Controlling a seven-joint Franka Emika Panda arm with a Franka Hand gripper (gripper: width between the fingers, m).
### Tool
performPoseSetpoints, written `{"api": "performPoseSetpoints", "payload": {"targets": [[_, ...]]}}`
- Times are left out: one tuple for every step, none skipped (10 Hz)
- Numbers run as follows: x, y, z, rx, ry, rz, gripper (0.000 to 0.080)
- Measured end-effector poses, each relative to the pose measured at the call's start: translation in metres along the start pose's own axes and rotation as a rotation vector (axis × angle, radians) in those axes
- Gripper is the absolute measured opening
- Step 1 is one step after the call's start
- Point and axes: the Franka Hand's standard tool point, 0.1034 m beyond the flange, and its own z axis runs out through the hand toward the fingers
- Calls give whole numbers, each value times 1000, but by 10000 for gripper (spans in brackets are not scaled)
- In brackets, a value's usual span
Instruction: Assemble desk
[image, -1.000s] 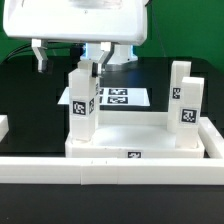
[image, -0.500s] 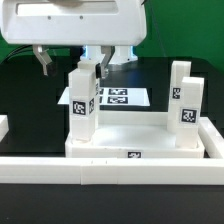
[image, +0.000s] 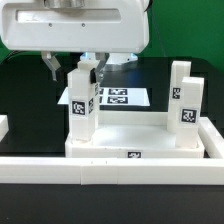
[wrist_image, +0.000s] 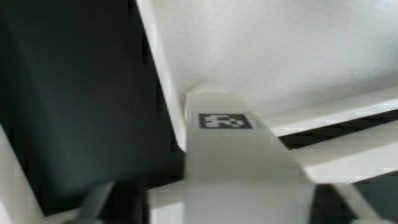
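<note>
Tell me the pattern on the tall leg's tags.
Black-and-white square markers on the white leg, clearest in the exterior view.

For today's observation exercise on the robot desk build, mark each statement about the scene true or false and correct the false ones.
1. Three white square post legs stand upright on the wide white flat tabletop slab. True.
2. The gripper hangs over a leg on the exterior view's right. False: it is over the one on the exterior view's left.
3. The flat marker board lies behind the tabletop on the black table. True.
4. The legs carry no tags. False: each shows a black-and-white square tag.
</note>
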Motion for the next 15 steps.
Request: {"api": "performPoseSetpoints", "payload": {"targets": [[3,0,0,-4,15,-54,289],[3,0,0,-3,15,-44,289],[3,0,0,-3,15,-43,289],[3,0,0,-3,15,-25,289],[3,0,0,-3,15,-26,289],[3,0,0,-3,15,-18,289],[3,0,0,3,15,102,289],[3,1,0,11,20,259,289],[3,0,1,13,23,383,290],[3,-1,1,15,23,501,290],[2,-1,1,31,16,653,290],[2,-2,2,43,9,794,290],[2,-5,2,44,9,909,290],[2,-5,2,45,9,974,290],[3,-5,2,46,9,1031,290]]}}
